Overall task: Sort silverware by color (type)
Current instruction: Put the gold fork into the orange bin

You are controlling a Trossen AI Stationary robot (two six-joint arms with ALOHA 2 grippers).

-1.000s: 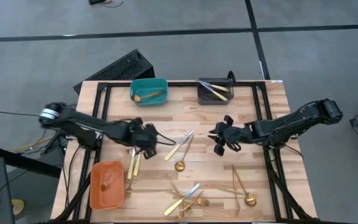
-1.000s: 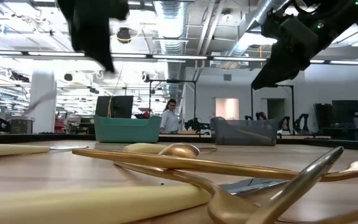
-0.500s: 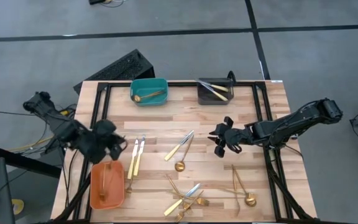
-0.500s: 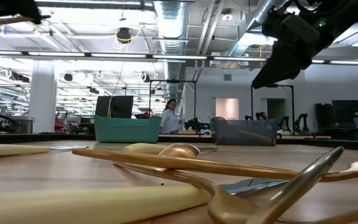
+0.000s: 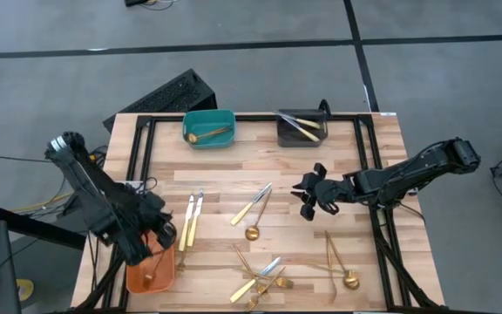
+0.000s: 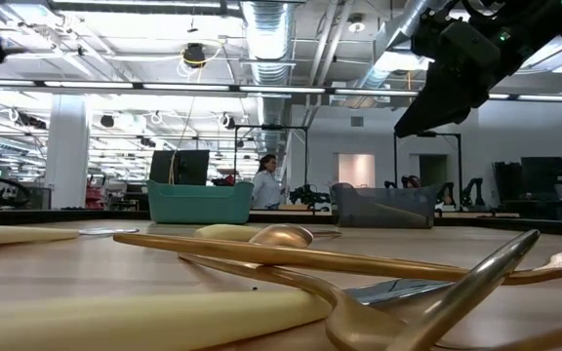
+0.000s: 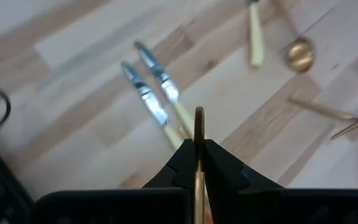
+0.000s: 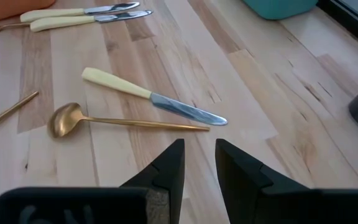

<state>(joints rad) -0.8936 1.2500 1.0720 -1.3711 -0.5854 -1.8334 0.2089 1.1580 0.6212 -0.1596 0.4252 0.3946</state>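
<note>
the left tool [image 7: 199, 163] is pinched tight on a slim gold utensil [image 7: 199, 134] and sits over the orange bin [image 5: 151, 270] at about eight o'clock on the bench [image 5: 225, 170] — likely so the piece can drop in with its kind. only the left wrist view shows that grip; from above the arm hides it. the right tool [image 8: 197, 163] hovers near three o'clock with its fingers slightly parted and nothing between them, facing a cream-handled knife [image 8: 151, 98] and a gold spoon [image 8: 114, 122]. two more knives [image 5: 190, 222] lie beside the orange bin, a tangle of silverware [image 5: 264, 279] sits at six o'clock, and the teal bin [image 5: 209, 128] and grey bin [image 5: 301, 127] at twelve o'clock already hold pieces.
</note>
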